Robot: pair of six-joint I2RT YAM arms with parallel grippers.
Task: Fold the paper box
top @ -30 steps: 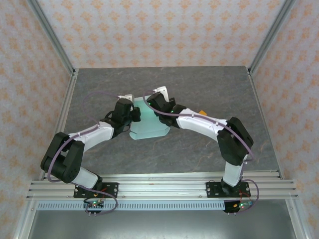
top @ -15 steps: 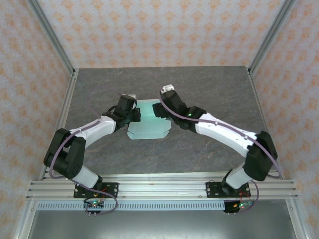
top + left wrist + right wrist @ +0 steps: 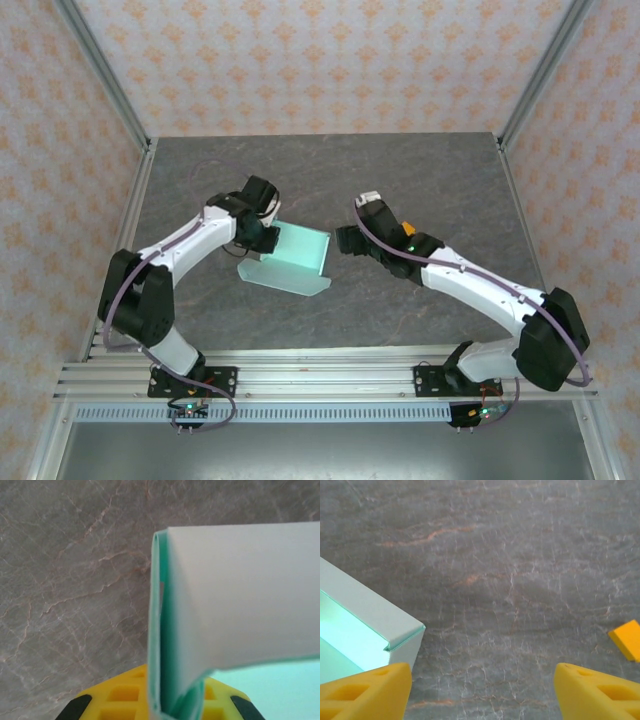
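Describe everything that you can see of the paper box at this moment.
The paper box is thin pale mint-blue card, partly folded: walls stand up around a bright inner face, and a paler flap lies flat on the grey table toward the arms. It sits near the table's middle. The left gripper pinches a doubled wall at its left end. The right gripper stands open beside its right end, seemingly apart.

The box (image 3: 293, 252) is thin matt card, smooth, with crisp folds. The table (image 3: 420, 170) looks like grey veined stone, dull and finely cracked. My right fingers (image 3: 365, 687) are yellow moulded plastic, matt.
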